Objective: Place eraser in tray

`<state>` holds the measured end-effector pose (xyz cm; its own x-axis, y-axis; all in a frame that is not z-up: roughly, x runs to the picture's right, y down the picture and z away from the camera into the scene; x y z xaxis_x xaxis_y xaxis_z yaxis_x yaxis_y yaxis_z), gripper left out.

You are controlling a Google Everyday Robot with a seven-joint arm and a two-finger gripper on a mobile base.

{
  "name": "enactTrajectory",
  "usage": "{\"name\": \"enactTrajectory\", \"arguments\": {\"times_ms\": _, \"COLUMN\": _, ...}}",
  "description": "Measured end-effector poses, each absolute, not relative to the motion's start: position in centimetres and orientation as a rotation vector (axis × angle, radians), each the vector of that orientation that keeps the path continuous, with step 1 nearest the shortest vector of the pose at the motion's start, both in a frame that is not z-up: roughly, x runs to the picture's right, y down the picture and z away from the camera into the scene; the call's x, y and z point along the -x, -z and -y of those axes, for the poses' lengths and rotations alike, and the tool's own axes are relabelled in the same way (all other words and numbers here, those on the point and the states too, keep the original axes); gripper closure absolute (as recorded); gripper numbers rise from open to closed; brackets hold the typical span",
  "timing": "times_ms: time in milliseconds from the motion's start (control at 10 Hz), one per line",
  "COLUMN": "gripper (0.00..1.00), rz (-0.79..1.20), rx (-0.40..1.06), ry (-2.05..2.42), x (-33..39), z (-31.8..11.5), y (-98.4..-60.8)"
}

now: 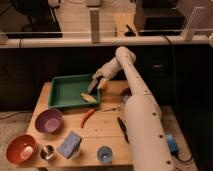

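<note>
The green tray (66, 92) lies at the back left of the wooden table. My gripper (93, 84) hangs over the tray's right part, well above its floor. It is open above the eraser (92, 88), a small dark grey block that points down into the tray. A yellow fruit (89, 97) lies inside the tray just below the gripper. An orange fruit (103, 84) sits right of the gripper, at the tray's right rim.
A red chili (86, 117) and a long black-handled brush (122, 129) lie in front of the tray. A purple bowl (48, 120), an orange bowl (20, 149), a metal cup (47, 152), a blue-grey block (70, 145) and a blue cup (104, 154) stand along the front.
</note>
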<state>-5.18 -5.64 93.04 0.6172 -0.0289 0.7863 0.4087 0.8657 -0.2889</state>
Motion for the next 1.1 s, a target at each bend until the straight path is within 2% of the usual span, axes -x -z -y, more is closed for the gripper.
{"name": "enactTrajectory", "arguments": {"times_ms": 500, "gripper": 0.2, "rz": 0.75, "rx": 0.511, "ry": 0.263, "x": 3.3, "z": 4.6, "y": -94.0}}
{"name": "enactTrajectory", "arguments": {"times_ms": 1100, "gripper": 0.2, "rz": 0.743, "rx": 0.517, "ry": 0.26, "x": 3.2, "z": 4.4, "y": -94.0}}
